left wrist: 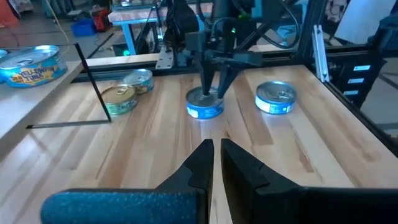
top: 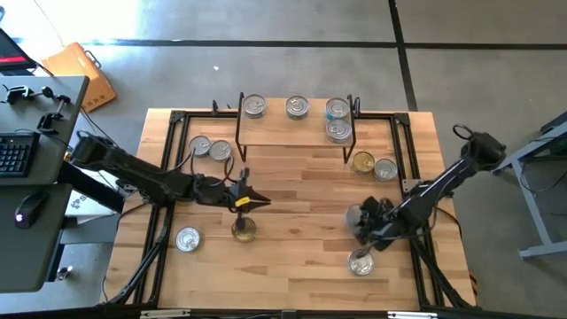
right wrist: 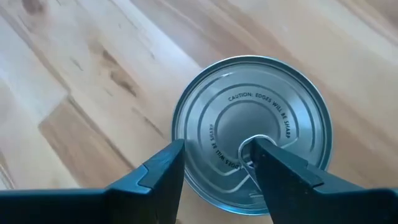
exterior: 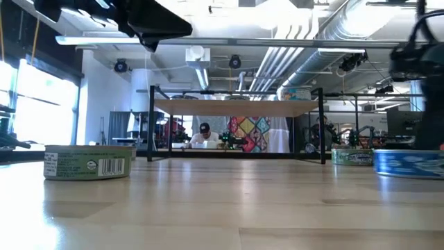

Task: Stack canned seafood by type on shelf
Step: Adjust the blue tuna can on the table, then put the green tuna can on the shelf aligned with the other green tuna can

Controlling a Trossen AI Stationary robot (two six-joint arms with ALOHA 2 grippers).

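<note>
The round silver tin [right wrist: 252,134] has a smooth, shiny ridged metal lid; the pale butcher-block table [right wrist: 74,81] is matt grained wood.

Lighting is bright and even. In the high view, daylight washes out the floor [top: 106,18] at the upper left corner to near white. The table [top: 292,190] is evenly lit, and shadows under the arms are soft and short.

In the low view, ceiling fixtures and the window [exterior: 28,97] at the left overexpose. The near tabletop is out of focus, and the arm [exterior: 118,17] overhead reads as a dark silhouette.

In the left wrist view, the near fingers [left wrist: 202,165] are soft.

In the right wrist view, the tin lid [right wrist: 252,124] shows soft reflected glare; its embossed lettering remains legible.
</note>
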